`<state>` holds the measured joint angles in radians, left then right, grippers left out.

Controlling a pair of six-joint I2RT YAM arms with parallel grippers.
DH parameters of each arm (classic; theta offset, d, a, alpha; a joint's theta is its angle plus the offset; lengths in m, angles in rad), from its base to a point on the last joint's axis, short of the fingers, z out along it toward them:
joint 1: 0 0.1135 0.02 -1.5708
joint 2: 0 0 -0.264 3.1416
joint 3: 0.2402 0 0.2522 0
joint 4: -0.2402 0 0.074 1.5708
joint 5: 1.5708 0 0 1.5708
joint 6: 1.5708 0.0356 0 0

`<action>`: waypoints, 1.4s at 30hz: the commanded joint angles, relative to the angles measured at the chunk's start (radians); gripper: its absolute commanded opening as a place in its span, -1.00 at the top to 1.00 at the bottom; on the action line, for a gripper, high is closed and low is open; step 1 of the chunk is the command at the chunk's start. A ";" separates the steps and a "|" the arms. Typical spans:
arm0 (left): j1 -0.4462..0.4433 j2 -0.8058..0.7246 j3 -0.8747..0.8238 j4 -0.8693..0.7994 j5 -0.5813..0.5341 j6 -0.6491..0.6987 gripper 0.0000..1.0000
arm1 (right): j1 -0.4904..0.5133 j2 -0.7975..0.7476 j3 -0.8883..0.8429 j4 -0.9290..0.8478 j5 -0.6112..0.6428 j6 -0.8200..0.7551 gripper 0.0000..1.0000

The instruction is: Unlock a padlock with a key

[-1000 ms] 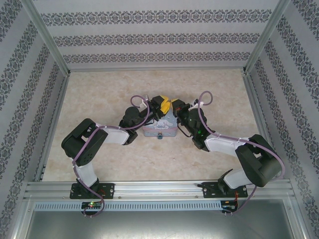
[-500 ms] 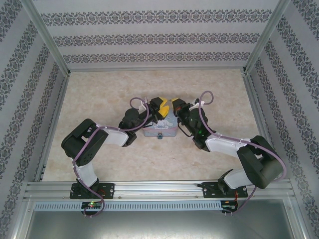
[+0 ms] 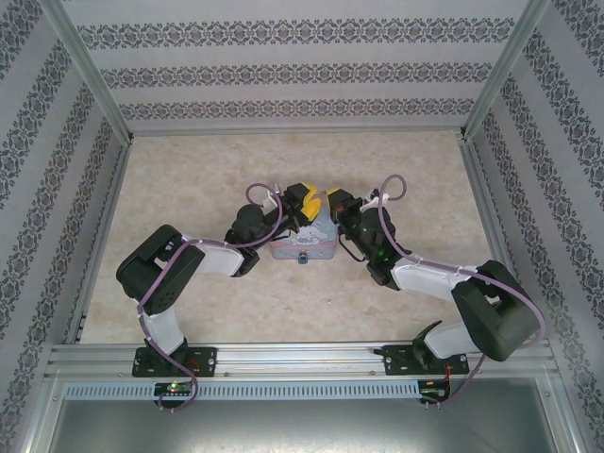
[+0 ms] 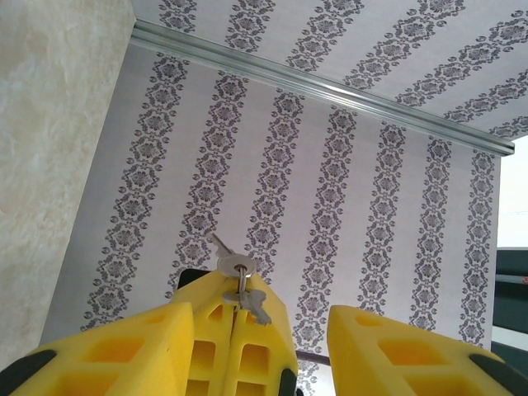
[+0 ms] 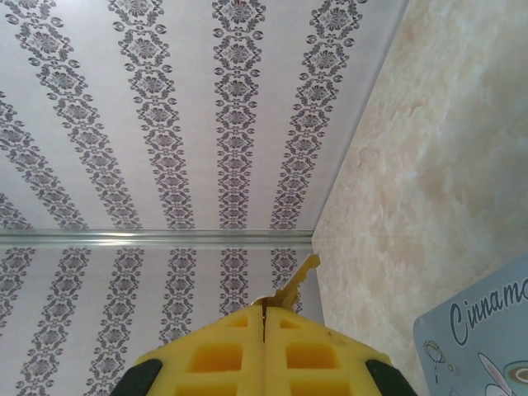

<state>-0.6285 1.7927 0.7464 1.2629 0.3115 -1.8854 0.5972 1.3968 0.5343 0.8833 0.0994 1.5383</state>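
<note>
- My right jaws (image 5: pixel 264 310) are clenched, the two yellow fingers pressed flat together, with the key (image 5: pixel 299 280) pinched at their tips.
- My right wrist camera shows the key as a brass-coloured sliver poking out past the fingertips, slanting up and to the right against the patterned wall (image 5: pixel 165 124).
- That same view catches a corner of the pale blue tin (image 5: pixel 478 330) below and to the right of my right jaws, lying on the mottled surface (image 5: pixel 412 165).
- My left wrist camera sees the other side of the grip: a small ring (image 4: pixel 237 265) and a second metal piece dangle at my right jaws' tips.
- My left jaws (image 4: pixel 262 320) are released, their fingers parted. My right jaws' tips sit just in front of them, touching neither finger.
- From overhead, both sets of jaws are nearly tip to tip above the far edge of the tin; the key is too small to make out there.
- The overhead view alone gives me the padlock (image 3: pixel 303 258), a tiny dark spot at the tin's near edge, on the side away from both jaws. I cannot tell whether its shackle is closed.
</note>
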 commanded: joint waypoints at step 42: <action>-0.003 0.048 0.057 -0.013 0.008 0.031 0.55 | -0.008 -0.039 -0.037 0.002 -0.018 -0.035 1.00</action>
<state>-0.6285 1.8355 0.7841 1.2377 0.3130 -1.8763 0.5972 1.3769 0.5011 0.8677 0.0887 1.5196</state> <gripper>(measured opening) 0.231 0.065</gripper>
